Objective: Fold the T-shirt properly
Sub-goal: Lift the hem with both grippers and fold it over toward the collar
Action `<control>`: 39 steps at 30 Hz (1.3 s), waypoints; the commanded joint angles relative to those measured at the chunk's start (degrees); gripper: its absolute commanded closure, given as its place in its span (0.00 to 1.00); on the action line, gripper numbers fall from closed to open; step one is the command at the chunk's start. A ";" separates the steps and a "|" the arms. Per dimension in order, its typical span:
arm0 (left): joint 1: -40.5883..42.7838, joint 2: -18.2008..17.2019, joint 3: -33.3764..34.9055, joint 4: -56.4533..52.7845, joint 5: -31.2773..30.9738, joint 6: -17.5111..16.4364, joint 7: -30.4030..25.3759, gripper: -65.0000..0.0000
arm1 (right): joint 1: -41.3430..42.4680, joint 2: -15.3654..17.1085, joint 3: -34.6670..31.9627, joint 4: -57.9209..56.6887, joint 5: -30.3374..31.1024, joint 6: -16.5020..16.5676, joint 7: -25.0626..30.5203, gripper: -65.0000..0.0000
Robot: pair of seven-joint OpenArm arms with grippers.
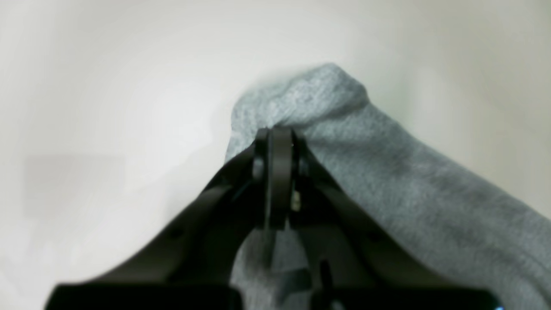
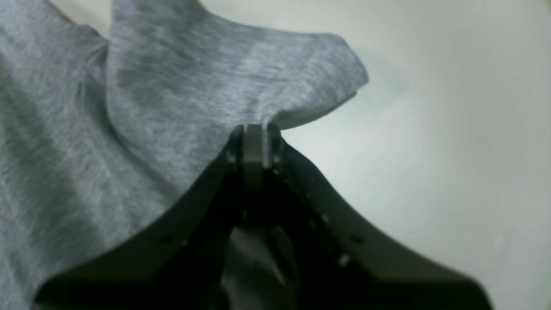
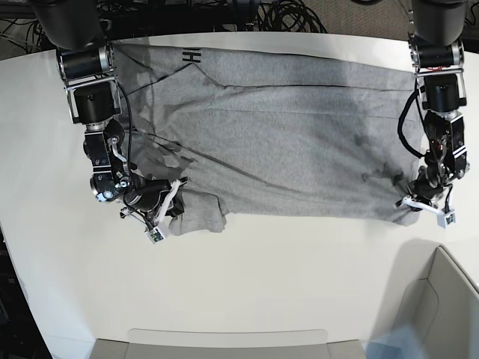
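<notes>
The heather-grey T-shirt (image 3: 284,142) lies spread across the white table, mostly plain side up, with a bit of black lettering (image 3: 191,54) at its far edge. My left gripper (image 3: 408,207) is shut on the shirt's near corner on the base view's right; in the left wrist view (image 1: 277,135) the cloth (image 1: 409,185) bunches over its closed tips. My right gripper (image 3: 177,196) is shut on a grey flap of the shirt at the near left; the right wrist view (image 2: 254,129) shows the cloth (image 2: 215,90) pinched and lifted.
A pale bin (image 3: 441,299) stands at the near right corner of the table (image 3: 299,269). A light tray edge (image 3: 224,340) runs along the front. Cables (image 3: 284,15) lie behind the table's far edge.
</notes>
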 commanded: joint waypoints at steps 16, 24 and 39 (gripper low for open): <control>11.80 -1.04 -9.40 16.50 -0.51 -0.27 4.09 1.00 | -9.89 -0.98 11.86 31.13 0.50 -0.25 -17.17 1.00; 16.72 -1.13 -9.49 25.03 -0.51 -0.09 7.61 1.00 | -14.82 0.96 11.95 43.08 0.68 -0.25 -23.42 1.00; 23.58 0.72 -21.10 36.72 -0.60 -0.18 20.62 1.00 | -25.81 1.66 18.89 57.76 0.77 -0.08 -27.99 1.00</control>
